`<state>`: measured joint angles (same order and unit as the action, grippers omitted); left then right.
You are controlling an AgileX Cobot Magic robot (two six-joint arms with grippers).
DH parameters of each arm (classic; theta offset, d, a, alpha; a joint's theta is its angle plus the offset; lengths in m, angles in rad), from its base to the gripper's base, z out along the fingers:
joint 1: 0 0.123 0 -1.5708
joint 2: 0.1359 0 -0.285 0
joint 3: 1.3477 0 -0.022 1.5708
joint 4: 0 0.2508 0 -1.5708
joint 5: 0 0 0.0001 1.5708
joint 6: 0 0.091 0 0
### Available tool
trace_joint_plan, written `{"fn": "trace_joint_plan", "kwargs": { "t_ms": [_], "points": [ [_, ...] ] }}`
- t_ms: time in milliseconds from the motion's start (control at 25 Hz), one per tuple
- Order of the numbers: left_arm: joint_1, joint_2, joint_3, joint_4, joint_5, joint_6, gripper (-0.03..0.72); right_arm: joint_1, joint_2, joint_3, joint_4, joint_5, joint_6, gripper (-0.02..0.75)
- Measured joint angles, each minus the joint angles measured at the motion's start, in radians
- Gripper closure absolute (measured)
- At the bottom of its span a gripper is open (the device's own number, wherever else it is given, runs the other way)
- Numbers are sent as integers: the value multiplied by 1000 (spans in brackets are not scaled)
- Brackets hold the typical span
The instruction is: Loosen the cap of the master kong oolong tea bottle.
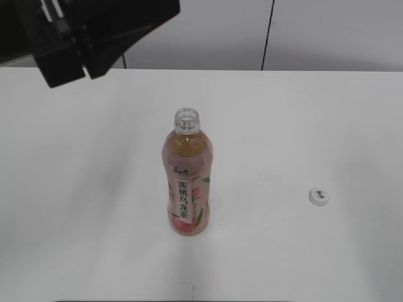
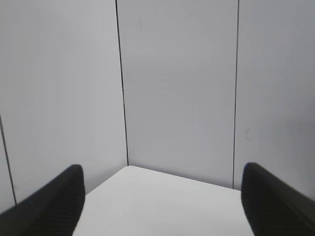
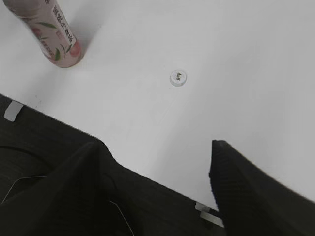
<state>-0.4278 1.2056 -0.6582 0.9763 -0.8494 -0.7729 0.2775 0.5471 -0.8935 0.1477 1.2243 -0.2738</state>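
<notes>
The white desk (image 1: 302, 126) fills most of the exterior view, backed by a pale panelled wall (image 1: 201, 31) with dark vertical seams. The left arm (image 1: 88, 34) hangs high over the desk's far left corner, a black bulk cut off by the frame's top edge, well apart from everything on the desk. Its wrist view looks out level toward the wall and the desk's far corner, with the left gripper (image 2: 160, 206) showing two dark fingers at the frame's lower corners, jaws wide apart and nothing between them. The right gripper (image 3: 157, 187) is seen only in its own wrist view, raised over the desk's near edge and angled down; its jaws also stand apart and empty.

The master kong oolong tea bottle (image 1: 187, 182) stands upright near the middle of the desk, its threaded neck bare and open. The cap (image 1: 319, 197) lies flat on the desk, logo up, well to the bottle's right and touching neither gripper.
</notes>
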Motion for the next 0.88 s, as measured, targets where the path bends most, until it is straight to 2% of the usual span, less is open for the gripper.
{"fn": "trace_joint_plan", "kwargs": {
  "t_ms": [240,440,880],
  "points": [
    [0,-69,0,62,97,-62,100,0,-258,203,0,-9,31,213],
    [0,-71,0,87,113,-111,100,0,-408,361,12,-110,56,213],
    [0,-71,0,165,118,-151,100,0,-436,388,8,-112,82,214]
  ]
}}
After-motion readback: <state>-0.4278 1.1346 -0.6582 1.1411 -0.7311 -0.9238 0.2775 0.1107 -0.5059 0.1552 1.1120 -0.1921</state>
